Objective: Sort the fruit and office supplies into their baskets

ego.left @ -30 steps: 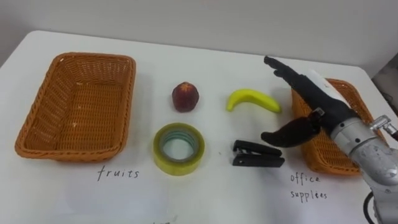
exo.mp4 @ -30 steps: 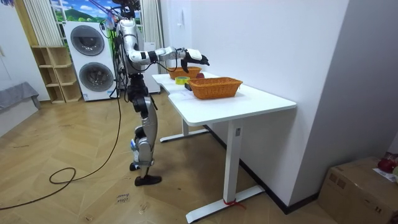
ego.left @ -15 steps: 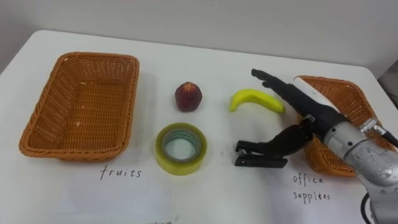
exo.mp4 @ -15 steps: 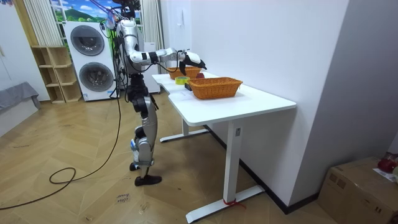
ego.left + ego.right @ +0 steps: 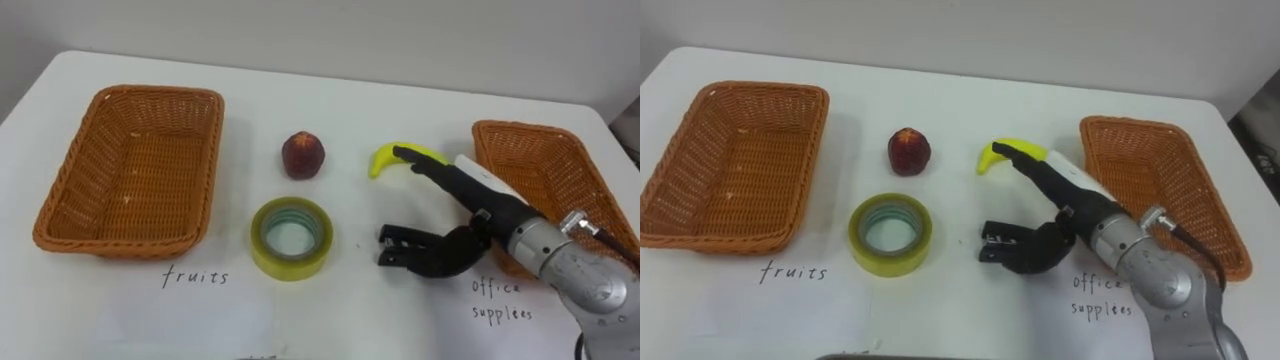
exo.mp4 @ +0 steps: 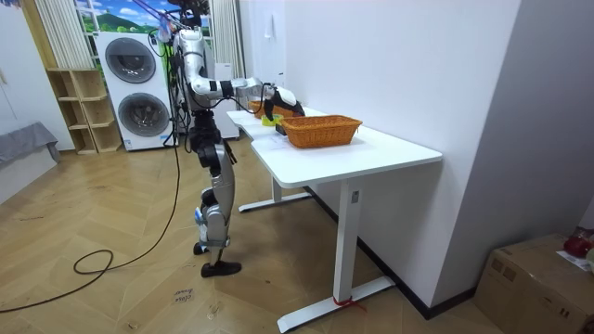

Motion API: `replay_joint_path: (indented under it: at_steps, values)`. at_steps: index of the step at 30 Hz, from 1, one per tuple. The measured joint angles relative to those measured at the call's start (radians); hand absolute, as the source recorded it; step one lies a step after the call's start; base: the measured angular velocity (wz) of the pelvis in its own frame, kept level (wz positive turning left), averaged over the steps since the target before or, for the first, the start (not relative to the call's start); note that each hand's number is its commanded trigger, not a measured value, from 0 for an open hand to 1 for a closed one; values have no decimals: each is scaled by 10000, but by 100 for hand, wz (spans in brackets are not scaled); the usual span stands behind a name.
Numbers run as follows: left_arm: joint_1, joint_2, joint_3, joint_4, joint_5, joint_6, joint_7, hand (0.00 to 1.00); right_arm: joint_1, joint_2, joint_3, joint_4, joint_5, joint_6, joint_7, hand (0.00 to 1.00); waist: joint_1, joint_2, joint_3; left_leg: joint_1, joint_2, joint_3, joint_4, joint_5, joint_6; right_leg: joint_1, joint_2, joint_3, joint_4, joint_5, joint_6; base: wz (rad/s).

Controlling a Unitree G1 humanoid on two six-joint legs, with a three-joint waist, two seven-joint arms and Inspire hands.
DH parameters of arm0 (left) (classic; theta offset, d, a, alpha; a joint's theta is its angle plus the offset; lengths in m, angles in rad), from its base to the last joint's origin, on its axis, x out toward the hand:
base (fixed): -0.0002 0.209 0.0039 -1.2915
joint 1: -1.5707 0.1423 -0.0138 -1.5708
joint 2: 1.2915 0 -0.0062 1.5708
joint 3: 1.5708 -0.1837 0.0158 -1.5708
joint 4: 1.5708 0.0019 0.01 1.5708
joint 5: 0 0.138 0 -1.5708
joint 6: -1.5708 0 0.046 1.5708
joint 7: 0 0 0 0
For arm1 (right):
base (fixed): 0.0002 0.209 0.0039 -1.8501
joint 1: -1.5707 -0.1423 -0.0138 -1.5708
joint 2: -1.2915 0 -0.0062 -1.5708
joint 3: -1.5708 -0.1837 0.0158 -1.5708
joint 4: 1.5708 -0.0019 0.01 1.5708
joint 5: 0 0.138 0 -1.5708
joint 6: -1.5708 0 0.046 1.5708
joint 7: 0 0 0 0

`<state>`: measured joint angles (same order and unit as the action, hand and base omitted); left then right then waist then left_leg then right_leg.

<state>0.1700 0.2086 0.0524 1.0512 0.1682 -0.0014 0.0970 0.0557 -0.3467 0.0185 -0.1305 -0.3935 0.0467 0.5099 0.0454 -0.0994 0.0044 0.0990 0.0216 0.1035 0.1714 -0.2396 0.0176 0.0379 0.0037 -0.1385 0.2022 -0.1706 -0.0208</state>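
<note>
The right hand (image 5: 492, 212) hovers spread over the black stapler (image 5: 397, 245) on the table (image 5: 340, 100), thumb down at it, seemingly to grasp it for the office-supplies basket (image 5: 520, 128) just beside.

Black stapler (image 5: 398, 247): right end hidden under R hand (image 5: 475, 200) thumb. Banana (image 5: 381, 162): mid part behind the fingers. Office basket (image 5: 545, 175): near-left corner covered by wrist. R forearm cut off at frame's lower right. Room view: small things on table (image 6: 390, 153) too tiny to ID.
</note>
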Motion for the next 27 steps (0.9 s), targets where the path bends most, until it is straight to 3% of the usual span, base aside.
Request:
replay_joint_path:
  at_steps: [14,27]
  values:
    - [186,52,-372,22,0,49,95,0,259,149,412,32,-689,276,-11,0,158,-198,36,-17,-23,-57,21,0,1,10,3,-19,0,4,5,1]
    - [175,58,-402,20,12,232,95,0,258,314,493,45,-1452,554,34,0,209,-208,33,-77,-29,-99,24,0,1,-31,-1,-115,1,8,6,0]
